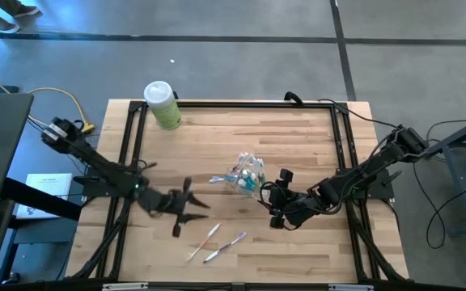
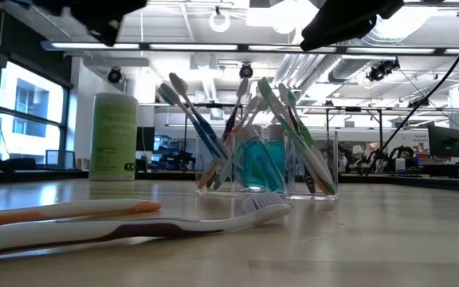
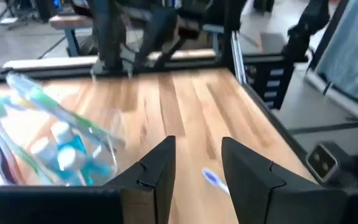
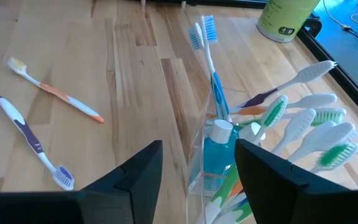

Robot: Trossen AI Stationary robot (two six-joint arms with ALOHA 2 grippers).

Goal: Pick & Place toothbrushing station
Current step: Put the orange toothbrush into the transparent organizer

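Note:
A clear plastic cup (image 1: 246, 175) stands upright near the table's middle. It holds several white, green, pink and blue toothbrushes (image 4: 303, 124) and teal white-capped tubes (image 4: 219, 146). Two more toothbrushes lie flat on the wood near the front edge, an orange-and-white one (image 4: 58, 92) and a white-and-purple one with blue bristles (image 4: 33, 143). My left gripper (image 1: 192, 206) hovers open left of the cup, above the table, with nothing between its fingers (image 3: 160, 174). My right gripper (image 1: 275, 198) stands open just right of the cup, fingers (image 4: 135, 174) short of it.
A pale-green bottle with a white cap (image 1: 162, 105) stands at the far left corner. Black frame rails (image 1: 233, 103) run along the table's edges. Bare wood lies between the cup and the far rail, and at the near right.

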